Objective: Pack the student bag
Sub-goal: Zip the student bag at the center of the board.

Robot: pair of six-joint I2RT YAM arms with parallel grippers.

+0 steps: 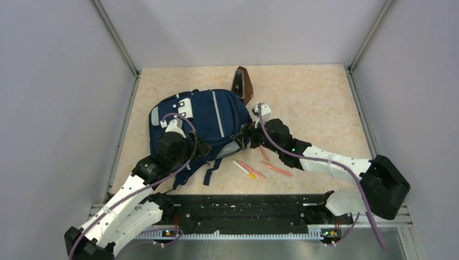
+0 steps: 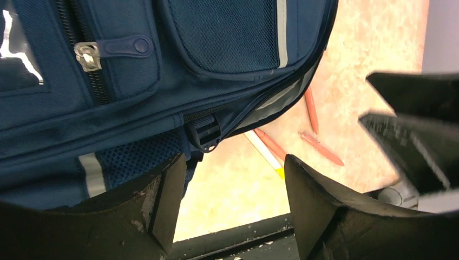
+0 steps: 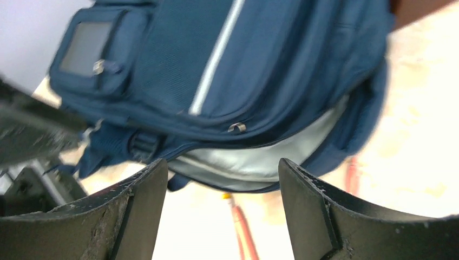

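The navy student bag [image 1: 208, 122] lies flat on the left half of the table; it also fills the left wrist view [image 2: 162, 70] and the right wrist view [image 3: 243, 70]. Its main zip gapes on the near right side, showing pale grey lining [image 3: 260, 157]. My left gripper [image 1: 201, 147] is open and empty at the bag's near left edge, above the straps. My right gripper [image 1: 244, 136] is open and empty, right beside the gaping edge. Several orange pens [image 1: 276, 169] and a white pen with a yellow end [image 1: 243, 169] lie on the table just near of the bag.
A brown case [image 1: 242, 84] lies beyond the bag's far right corner. Grey walls close in the table on three sides. A black rail [image 1: 243, 208] runs along the near edge. Dark shoulder straps [image 1: 208, 172] trail toward the rail.
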